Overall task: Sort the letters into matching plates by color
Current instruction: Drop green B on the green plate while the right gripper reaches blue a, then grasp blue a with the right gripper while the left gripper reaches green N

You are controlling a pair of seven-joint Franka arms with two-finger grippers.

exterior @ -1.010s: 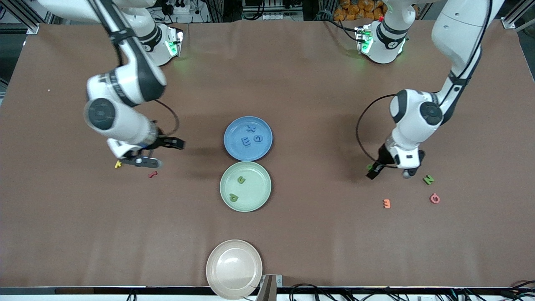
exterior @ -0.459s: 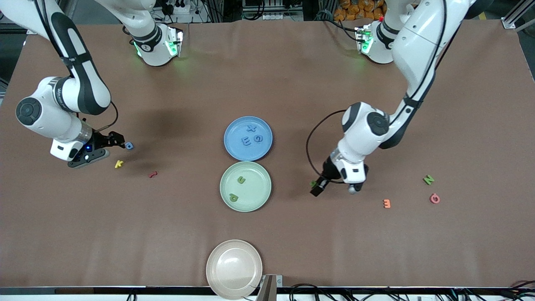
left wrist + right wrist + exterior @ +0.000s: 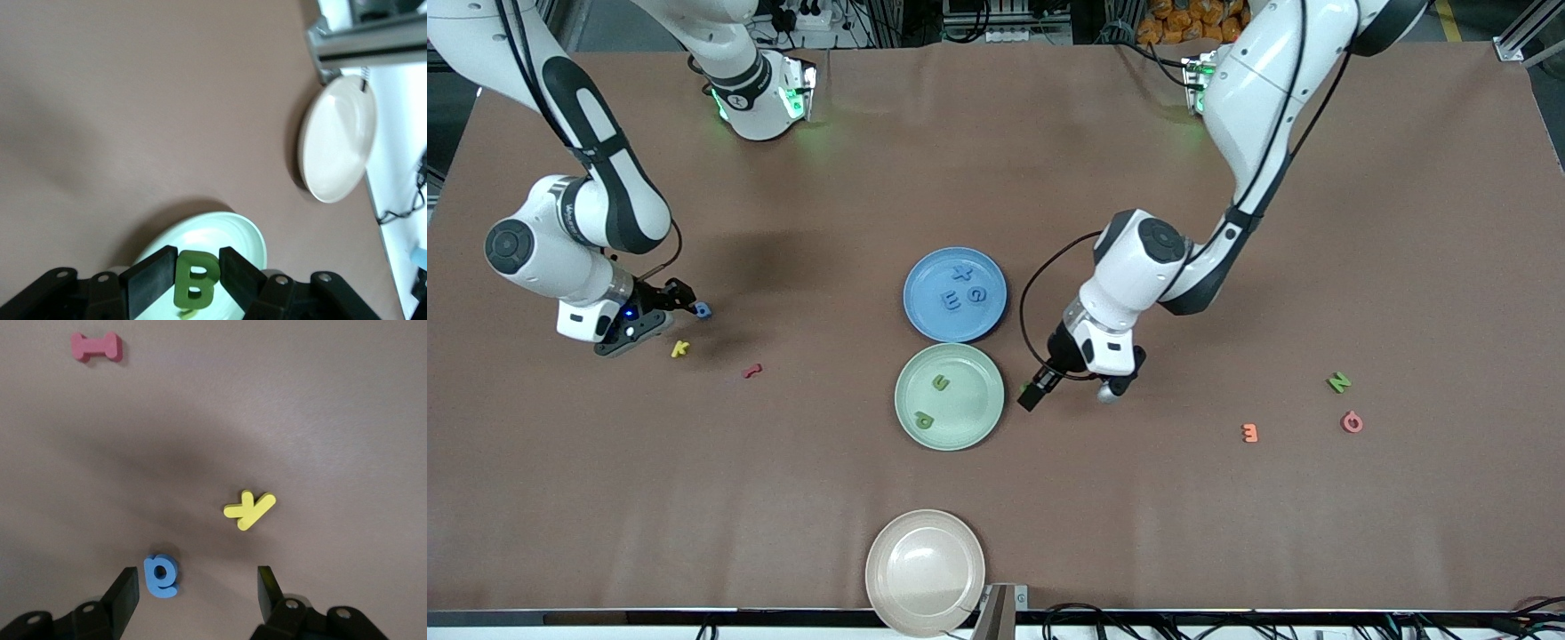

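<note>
**Two arms over a brown-covered table, sorting partly done**

A brown cloth covers the table (image 3: 996,498) edge to edge; metal framing, cables and the arm bases line its edge farthest from the front camera.

Three plates stand in a row down the middle. The blue plate (image 3: 955,294) holds three blue letters (image 3: 960,291). Touching its nearer rim, the green plate (image 3: 949,396) holds two green letters (image 3: 932,400). The cream plate (image 3: 925,572) sits at the table's nearest edge.

The left gripper (image 3: 1032,394) hangs just beside the green plate's rim, toward the left arm's end, fingers clamped on a green B (image 3: 196,279).

The right gripper (image 3: 669,310) is low near the right arm's end, its fingers spread apart, and a small blue letter (image 3: 161,574) lies on the cloth close by one finger, untouched. A yellow K (image 3: 680,348) and a red letter (image 3: 752,370) lie slightly nearer the camera.

Toward the left arm's end lie a green N (image 3: 1338,382), a pink letter (image 3: 1352,421) and an orange letter (image 3: 1249,432).
</note>
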